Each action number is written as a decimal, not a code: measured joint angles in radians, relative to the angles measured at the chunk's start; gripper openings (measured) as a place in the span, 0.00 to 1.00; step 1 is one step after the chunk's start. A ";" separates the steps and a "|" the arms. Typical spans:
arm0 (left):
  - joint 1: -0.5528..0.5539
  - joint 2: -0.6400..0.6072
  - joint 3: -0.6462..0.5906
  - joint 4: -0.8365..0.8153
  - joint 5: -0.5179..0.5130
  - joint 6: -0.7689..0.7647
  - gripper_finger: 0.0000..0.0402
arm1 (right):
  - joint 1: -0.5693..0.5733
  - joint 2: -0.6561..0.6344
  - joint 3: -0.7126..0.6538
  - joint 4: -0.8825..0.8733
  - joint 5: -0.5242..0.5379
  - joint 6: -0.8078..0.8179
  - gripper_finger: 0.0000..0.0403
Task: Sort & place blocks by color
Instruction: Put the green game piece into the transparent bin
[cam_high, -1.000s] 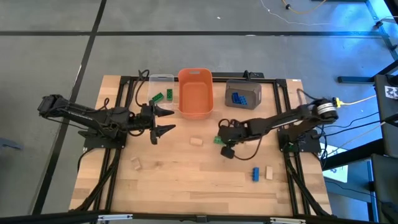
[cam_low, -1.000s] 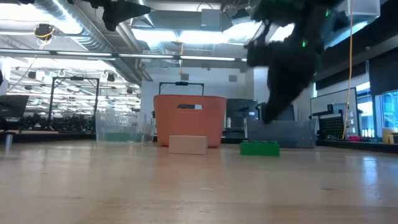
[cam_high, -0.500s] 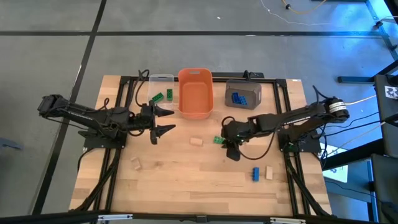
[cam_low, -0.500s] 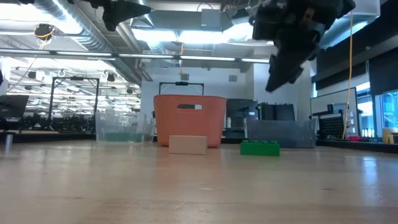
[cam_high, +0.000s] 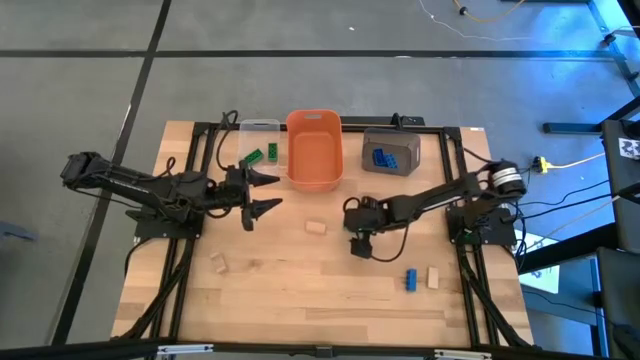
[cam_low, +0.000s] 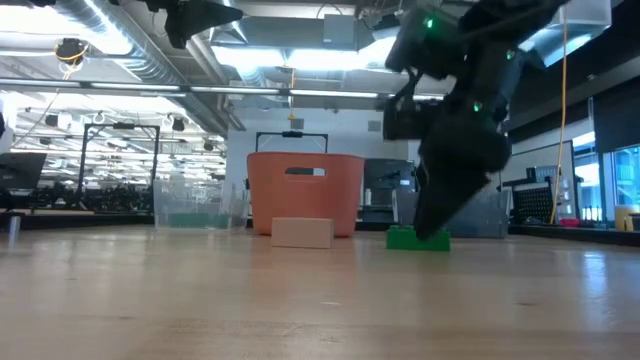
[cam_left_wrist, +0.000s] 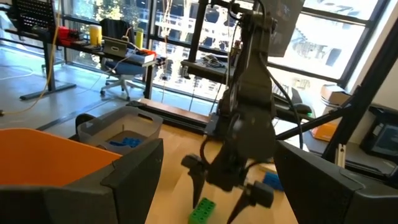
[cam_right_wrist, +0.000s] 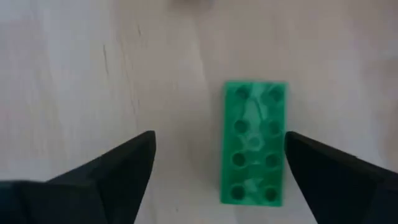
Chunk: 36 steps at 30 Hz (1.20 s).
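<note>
The orange bin (cam_high: 314, 150) looks empty, the grey bin (cam_high: 391, 152) holds blue bricks and the clear bin (cam_high: 259, 146) 2 green ones. The right gripper (cam_right_wrist: 214, 168), fingers spread and holding nothing, hangs over the green block (cam_right_wrist: 254, 142) mid-table. This flat 2-by-4 studded brick's long axis parallels the fingers, nearer one; the left gripper (cam_high: 262, 193) waits open.

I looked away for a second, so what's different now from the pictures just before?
The right gripper has dropped back down from above the table and now stands open over the green block, not yet gripping it. The block itself hasn't moved. The left gripper waits in the same spot near the clear bin, and the tan block and orange bin are unchanged.
</note>
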<state>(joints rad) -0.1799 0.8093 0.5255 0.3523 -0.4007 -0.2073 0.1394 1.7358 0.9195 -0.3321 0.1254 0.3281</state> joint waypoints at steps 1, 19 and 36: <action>0.000 0.000 0.000 0.000 0.000 0.000 0.74 | 0.000 0.016 0.000 0.001 -0.013 0.003 0.88; 0.000 0.000 0.000 0.002 0.000 -0.052 0.74 | 0.000 0.065 0.003 0.005 -0.013 0.004 0.34; 0.000 0.000 0.000 0.002 0.009 -0.052 0.74 | 0.001 -0.323 -0.171 -0.010 -0.087 0.138 0.35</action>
<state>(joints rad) -0.1799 0.8092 0.5255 0.3543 -0.3922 -0.2596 0.1406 1.4127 0.7482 -0.3417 0.0387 0.4664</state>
